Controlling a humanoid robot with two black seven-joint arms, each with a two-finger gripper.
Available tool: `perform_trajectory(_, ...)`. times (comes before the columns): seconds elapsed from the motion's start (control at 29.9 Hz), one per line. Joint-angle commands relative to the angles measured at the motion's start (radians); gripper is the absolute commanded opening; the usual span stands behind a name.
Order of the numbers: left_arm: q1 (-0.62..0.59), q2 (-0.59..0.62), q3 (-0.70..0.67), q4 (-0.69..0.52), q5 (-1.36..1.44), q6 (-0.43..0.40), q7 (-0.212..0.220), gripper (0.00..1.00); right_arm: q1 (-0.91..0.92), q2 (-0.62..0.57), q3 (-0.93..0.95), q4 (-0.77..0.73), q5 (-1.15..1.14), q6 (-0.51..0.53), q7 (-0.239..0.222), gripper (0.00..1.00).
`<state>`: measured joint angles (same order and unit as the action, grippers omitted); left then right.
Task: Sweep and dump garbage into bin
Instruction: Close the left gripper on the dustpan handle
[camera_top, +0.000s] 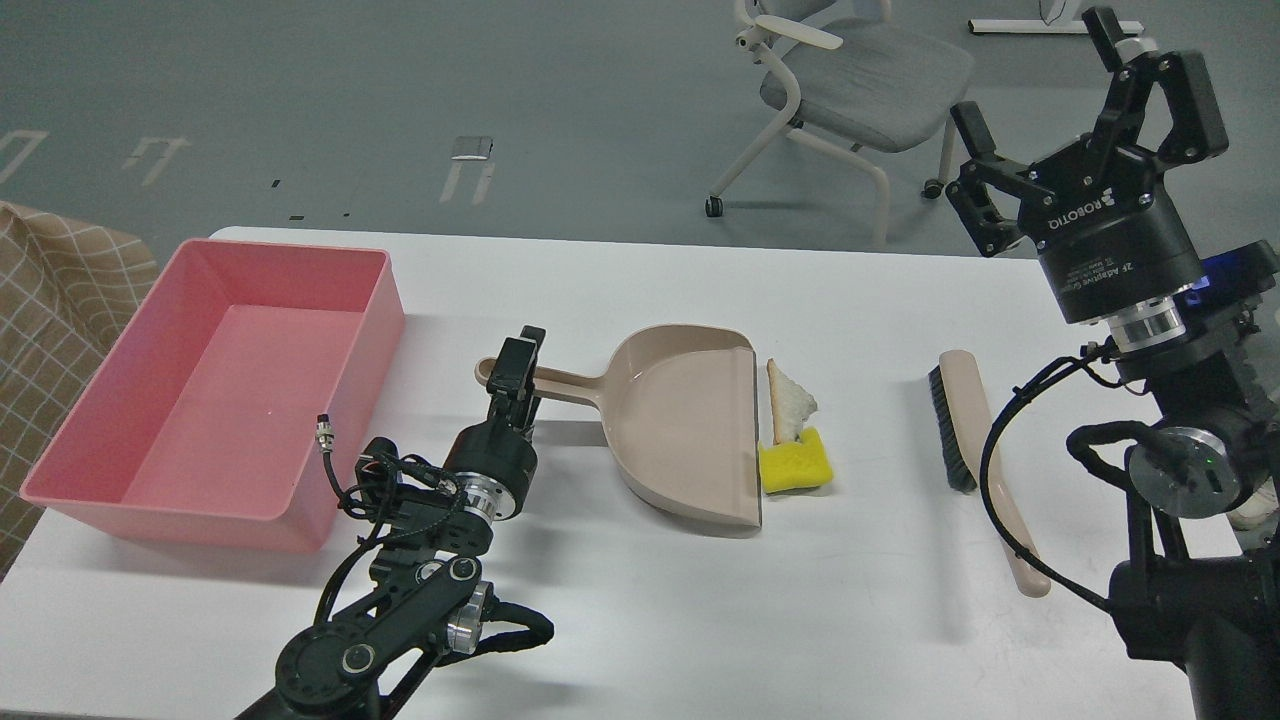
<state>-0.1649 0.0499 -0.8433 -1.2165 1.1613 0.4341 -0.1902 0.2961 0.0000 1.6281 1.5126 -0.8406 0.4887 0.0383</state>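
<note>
Garbage touching dustpan lip

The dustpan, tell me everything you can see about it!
The dustpan is beige, looks like smooth plastic, and lies flat near the middle of the white table. Its handle points left, where the left gripper is at it. Its open edge faces right, against the bread slice and yellow sponge. The scoop is empty.
</note>
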Motion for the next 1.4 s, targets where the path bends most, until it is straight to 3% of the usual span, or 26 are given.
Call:
perform_trajectory(0.0, -0.001, 0.001, 0.018, 0.002, 0.000, 0.011, -0.014, 0.98, -0.002, 0.000, 0.001, 0.000, 0.000, 0.000, 0.000, 1.00)
perform_trajectory(0.23, -0.022, -0.002, 0.018, 0.068, 0.000, 0.012, -0.018, 0.94, 0.000, 0.000, 0.004, -0.003, 0.000, 0.000, 0.000, 1.00)
perform_trajectory(0.37, -0.025, -0.005, 0.020, 0.069, 0.000, 0.017, -0.018, 0.71, 0.000, 0.000, 0.004, -0.003, 0.000, 0.000, 0.000, 1.00)
perform_trajectory(0.53, -0.024, -0.007, 0.029, 0.069, 0.000, 0.018, -0.018, 0.67, 0.000, 0.000, 0.006, -0.002, 0.000, 0.000, 0.000, 1.00)
perform_trajectory(0.64, -0.024, -0.005, 0.043, 0.069, 0.000, 0.023, -0.020, 0.52, 0.000, 0.000, 0.006, -0.003, 0.002, 0.000, 0.000, 1.00)
perform_trajectory(0.74, -0.024, -0.005, 0.043, 0.069, 0.001, 0.034, -0.020, 0.45, 0.000, 0.000, 0.006, -0.002, 0.002, 0.000, 0.000, 1.00)
perform_trajectory(0.9, -0.022, -0.002, 0.062, 0.069, 0.000, 0.037, -0.048, 0.45, 0.000, 0.000, 0.006, -0.002, 0.002, 0.000, 0.000, 1.00)
perform_trajectory(0.97, -0.022, -0.001, 0.069, 0.069, 0.000, 0.041, -0.055, 0.39, 0.000, 0.000, 0.007, -0.002, 0.002, 0.000, 0.000, 1.00)
perform_trajectory(1.37, -0.015, -0.005, 0.101, 0.069, 0.001, 0.055, -0.061, 0.39, -0.002, 0.000, 0.018, 0.001, 0.003, 0.000, 0.000, 1.00)
